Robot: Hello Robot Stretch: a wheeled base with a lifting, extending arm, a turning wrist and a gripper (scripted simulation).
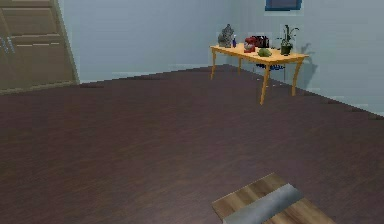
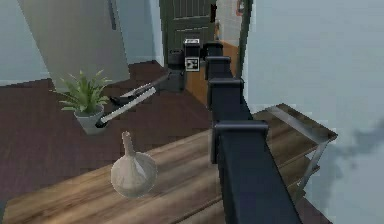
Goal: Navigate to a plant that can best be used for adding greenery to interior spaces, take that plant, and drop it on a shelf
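I read the pick as done; shelf drop not yet.
Forward view: orange wooden table (image 1: 245, 55), small potted plant (image 1: 287, 42) at its right end. Arm side view: gripper (image 2: 112, 120) holds leafy green plant in pale pot (image 2: 84, 95) over dark floor (image 2: 40, 150), past brown wooden top (image 2: 190, 160) with beige long-necked vase (image 2: 131, 170).

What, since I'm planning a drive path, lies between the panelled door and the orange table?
Bare dark floor between door and orange table, in the forward view.

Pale blue walls (image 1: 150, 40), dark wood floor (image 1: 130, 140), orange table (image 1: 283, 59)
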